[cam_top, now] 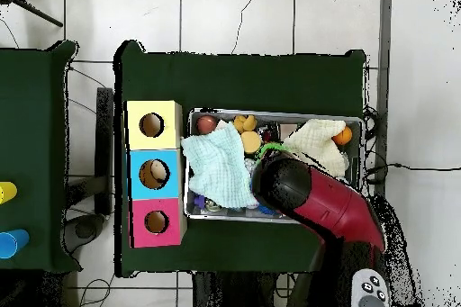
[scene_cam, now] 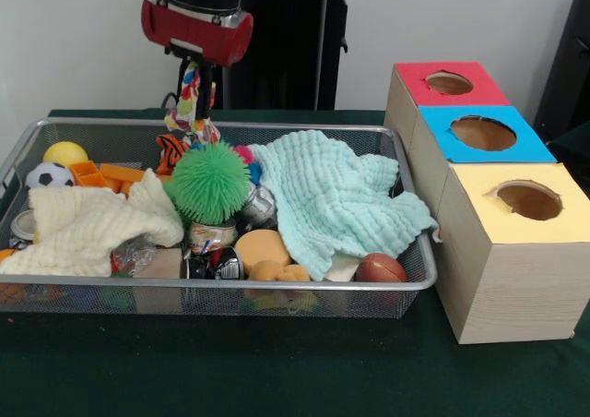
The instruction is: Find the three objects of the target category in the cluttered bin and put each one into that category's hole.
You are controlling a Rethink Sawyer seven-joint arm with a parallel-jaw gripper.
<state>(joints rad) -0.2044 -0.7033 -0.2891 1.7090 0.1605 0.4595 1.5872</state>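
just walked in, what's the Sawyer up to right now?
The arm hangs over the far side of the wire mesh bin, its gripper down by a multicolored cloth or rope toy. It is gripping that toy. The bin is full of clutter: a spiky green ball, two cloths, small balls, cans. Beside it stand three boxes with holes; the yellow-topped box's hole looks empty.

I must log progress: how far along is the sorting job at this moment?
Done: nothing that I can see; the hole in the yellow-topped box shows nothing inside. In hand: the gripper hangs over the bin's far side gripping a multicoloured patched object. Left: seemingly all three drops.
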